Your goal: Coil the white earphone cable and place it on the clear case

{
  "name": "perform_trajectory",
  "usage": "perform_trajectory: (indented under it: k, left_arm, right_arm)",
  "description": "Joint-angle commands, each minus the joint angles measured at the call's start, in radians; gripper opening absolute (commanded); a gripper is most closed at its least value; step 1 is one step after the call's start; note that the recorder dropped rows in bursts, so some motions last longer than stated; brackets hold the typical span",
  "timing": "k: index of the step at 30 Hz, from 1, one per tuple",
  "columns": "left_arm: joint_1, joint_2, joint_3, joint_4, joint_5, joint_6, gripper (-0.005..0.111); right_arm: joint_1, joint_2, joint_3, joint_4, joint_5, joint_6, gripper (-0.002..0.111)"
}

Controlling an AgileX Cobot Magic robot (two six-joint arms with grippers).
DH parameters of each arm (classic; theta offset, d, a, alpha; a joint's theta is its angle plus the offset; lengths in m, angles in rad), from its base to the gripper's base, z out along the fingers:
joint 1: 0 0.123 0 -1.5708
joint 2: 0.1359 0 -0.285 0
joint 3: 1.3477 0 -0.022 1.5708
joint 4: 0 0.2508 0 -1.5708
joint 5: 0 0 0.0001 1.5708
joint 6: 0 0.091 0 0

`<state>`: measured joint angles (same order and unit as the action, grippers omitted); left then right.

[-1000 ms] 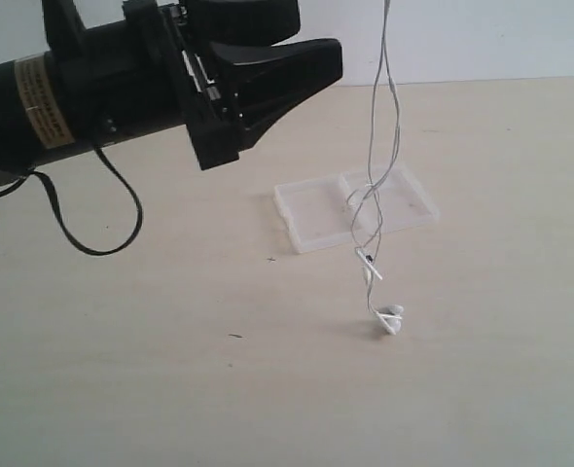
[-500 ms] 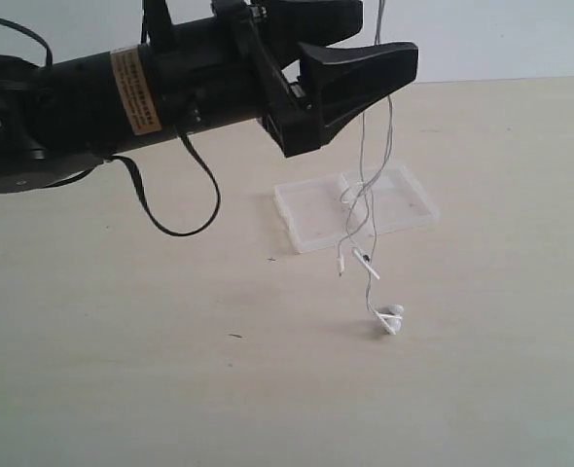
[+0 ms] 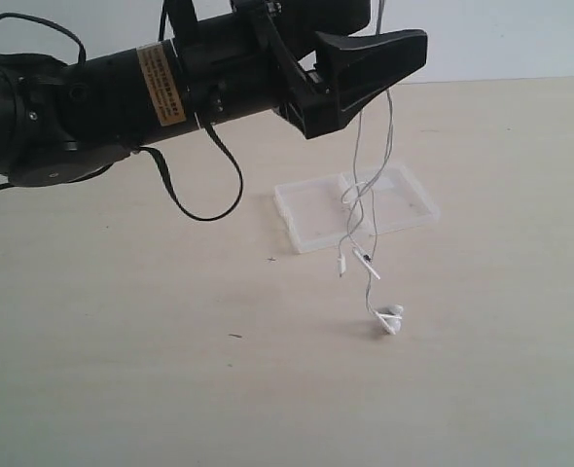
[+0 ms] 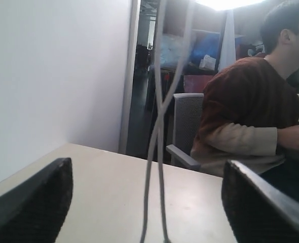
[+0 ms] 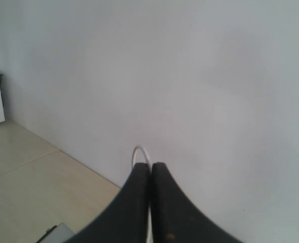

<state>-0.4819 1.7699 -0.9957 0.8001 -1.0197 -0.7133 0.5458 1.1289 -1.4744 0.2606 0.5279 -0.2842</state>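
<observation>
The white earphone cable point(image 3: 368, 261) hangs in two thin strands from above the exterior view's top edge. Its earbuds point(image 3: 390, 318) touch the table in front of the clear case point(image 3: 311, 209), which lies open and flat. My right gripper point(image 5: 150, 171) is shut on the cable, a small white loop point(image 5: 141, 152) poking out past its tips; it is out of the exterior view. My left gripper point(image 3: 392, 29) is open, level with the upper strands. In the left wrist view those cable strands point(image 4: 159, 126) hang between its fingers point(image 4: 35, 200), touching neither.
A thick black robot cable point(image 3: 204, 199) loops down from the left arm toward the table, left of the case. A person in a brown sweater point(image 4: 256, 96) sits past the table's far edge beside a grey chair point(image 4: 187, 121). A white wall stands behind the table.
My left arm has swung right until its open fingers straddle the hanging cable. The plug end has swung out a little to the left. The earbuds stay on the table.
</observation>
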Motion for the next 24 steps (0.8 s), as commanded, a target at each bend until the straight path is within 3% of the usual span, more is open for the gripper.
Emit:
perform_trajectory:
  k: [1, 18, 24]
  left_arm:
    - [-0.006, 0.006, -0.007, -0.030, -0.002, 0.003, 0.077]
    - [-0.038, 0.039, -0.074, -0.026, -0.003, 0.012, 0.076]
    - [-0.038, 0.039, -0.074, -0.024, -0.002, 0.012, 0.056]
  right_arm:
    - [0.001, 0.004, 0.004, 0.002, -0.001, 0.001, 0.000]
    - [0.001, 0.004, 0.004, 0.002, 0.003, 0.001, 0.000]
    - [0.001, 0.004, 0.004, 0.002, 0.009, -0.001, 0.000]
